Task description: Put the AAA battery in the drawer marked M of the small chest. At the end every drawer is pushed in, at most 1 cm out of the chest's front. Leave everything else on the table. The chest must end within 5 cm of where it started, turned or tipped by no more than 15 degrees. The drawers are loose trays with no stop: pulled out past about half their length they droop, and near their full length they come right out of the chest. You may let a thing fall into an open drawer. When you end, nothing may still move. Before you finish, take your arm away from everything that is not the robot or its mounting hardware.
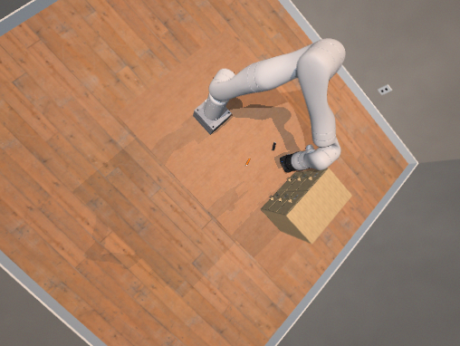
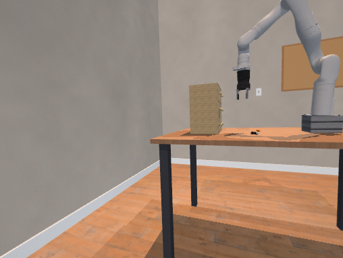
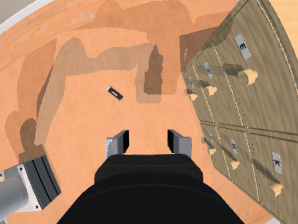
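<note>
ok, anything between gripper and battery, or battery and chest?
Can't tell if the battery's the black item or orange item. Nothing visible blocks the gripper from either; closed drawer fronts bar entry.

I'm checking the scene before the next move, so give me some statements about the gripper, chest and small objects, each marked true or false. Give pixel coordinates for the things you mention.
1. The gripper point(image 1: 282, 164) point(image 2: 242, 98) point(image 3: 148, 137) is open. True.
2. The chest point(image 1: 319, 204) point(image 2: 204, 109) lies on its side. False: it stands upright on the table point(image 2: 270, 143).
3. The small black object point(image 1: 273, 146) point(image 2: 254, 133) point(image 3: 115, 93) is between the fingers. False: it lies on the table.
4. The drawer marked K point(image 3: 265, 155) is pulled far out. False: it is pushed in.
5. The orange object point(image 1: 248, 161) point(image 2: 258, 130) is outside the chest. True.
</note>
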`<state>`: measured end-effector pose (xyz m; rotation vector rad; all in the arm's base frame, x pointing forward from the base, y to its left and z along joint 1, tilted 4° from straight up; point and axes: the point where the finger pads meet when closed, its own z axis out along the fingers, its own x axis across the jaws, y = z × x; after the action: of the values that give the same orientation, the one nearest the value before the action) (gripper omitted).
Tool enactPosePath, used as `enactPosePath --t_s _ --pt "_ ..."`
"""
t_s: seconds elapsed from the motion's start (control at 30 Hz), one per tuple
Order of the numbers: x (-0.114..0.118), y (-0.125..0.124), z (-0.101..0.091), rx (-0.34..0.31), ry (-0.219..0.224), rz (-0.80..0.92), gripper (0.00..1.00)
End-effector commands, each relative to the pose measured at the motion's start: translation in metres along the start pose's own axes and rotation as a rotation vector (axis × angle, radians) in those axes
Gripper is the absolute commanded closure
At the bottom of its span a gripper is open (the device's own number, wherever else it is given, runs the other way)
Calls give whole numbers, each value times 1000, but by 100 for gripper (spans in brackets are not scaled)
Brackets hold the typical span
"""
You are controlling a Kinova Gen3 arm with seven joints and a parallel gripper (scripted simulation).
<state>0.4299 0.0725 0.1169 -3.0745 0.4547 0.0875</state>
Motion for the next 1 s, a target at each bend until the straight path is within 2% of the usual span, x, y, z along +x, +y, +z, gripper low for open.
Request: enactPosePath --t_s 0.0,0.47,0.53,0.97 --pt "-3 -7 -1 -2 3 22 0" --pt "-9 -25 1 -2 3 415 0" --pt "-9 -25 1 -2 3 415 0" --pt "-14 -40 2 -1 4 724 0"
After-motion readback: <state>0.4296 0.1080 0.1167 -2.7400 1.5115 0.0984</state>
